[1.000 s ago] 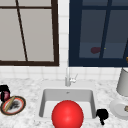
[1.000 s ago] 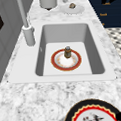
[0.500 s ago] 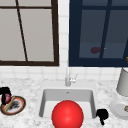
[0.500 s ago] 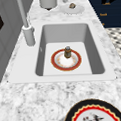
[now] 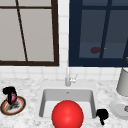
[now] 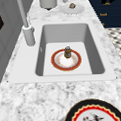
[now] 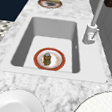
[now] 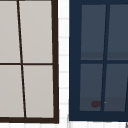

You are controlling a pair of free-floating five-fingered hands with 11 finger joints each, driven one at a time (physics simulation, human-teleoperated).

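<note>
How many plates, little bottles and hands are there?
Plates: 3 (red-rimmed plate in the sink, dark-rimmed plate on the left counter, white plate on the right counter)
Bottles: 1 (little bottle on the red-rimmed plate)
Hands: 2 (left hand, right hand)
Total: 6

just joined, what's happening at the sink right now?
The left hand is over the patterned plate on the counter left of the sink, holding a dark red item. The right hand hangs by the sink's right edge, beside a white plate. In the basin, a small jar stands on a red-rimmed plate.
</note>
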